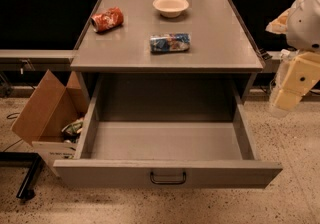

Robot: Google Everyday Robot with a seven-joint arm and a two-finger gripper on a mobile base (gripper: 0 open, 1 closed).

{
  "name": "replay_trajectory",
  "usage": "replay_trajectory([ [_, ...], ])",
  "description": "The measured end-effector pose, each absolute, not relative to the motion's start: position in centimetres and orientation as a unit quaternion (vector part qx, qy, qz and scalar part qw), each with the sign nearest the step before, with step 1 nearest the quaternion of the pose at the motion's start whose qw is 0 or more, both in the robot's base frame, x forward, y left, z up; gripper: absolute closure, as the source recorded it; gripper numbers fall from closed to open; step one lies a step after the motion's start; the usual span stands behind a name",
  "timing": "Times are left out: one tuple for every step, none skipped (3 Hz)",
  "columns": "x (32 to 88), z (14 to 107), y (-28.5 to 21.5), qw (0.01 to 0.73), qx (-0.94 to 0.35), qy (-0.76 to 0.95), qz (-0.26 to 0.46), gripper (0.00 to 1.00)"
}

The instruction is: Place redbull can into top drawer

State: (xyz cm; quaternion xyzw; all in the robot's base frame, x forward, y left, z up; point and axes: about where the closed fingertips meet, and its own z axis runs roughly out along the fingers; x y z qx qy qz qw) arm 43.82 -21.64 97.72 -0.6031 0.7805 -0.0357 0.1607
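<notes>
The redbull can (170,43), blue and silver, lies on its side near the middle of the grey cabinet top (220,48). The top drawer (167,140) is pulled wide open below it, and its inside is bare. Its flat front panel carries a small dark wire handle (168,177) at the centre. My gripper (286,98) hangs at the far right of the view, beside the cabinet's right edge, higher than the open drawer. It is well apart from the can and holds nothing that I can see.
A red-orange can (107,19) lies on its side at the back left of the top. A cream bowl (171,6) stands at the back centre. An open cardboard box (47,113) with items sits on the floor left of the drawer. A dark stand foot (27,180) is at the lower left.
</notes>
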Motion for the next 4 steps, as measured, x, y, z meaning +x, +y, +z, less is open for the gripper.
replay_trajectory([
  [43.8,97.7,-21.6,0.161,-0.603,0.780,-0.036,0.00],
  [45.7,98.1,-22.0,0.180,-0.602,0.777,-0.038,0.00],
  [49.4,98.6,-22.0,0.214,-0.609,0.763,-0.031,0.00],
  [54.5,98.6,-21.1,0.262,-0.600,0.756,0.003,0.00],
])
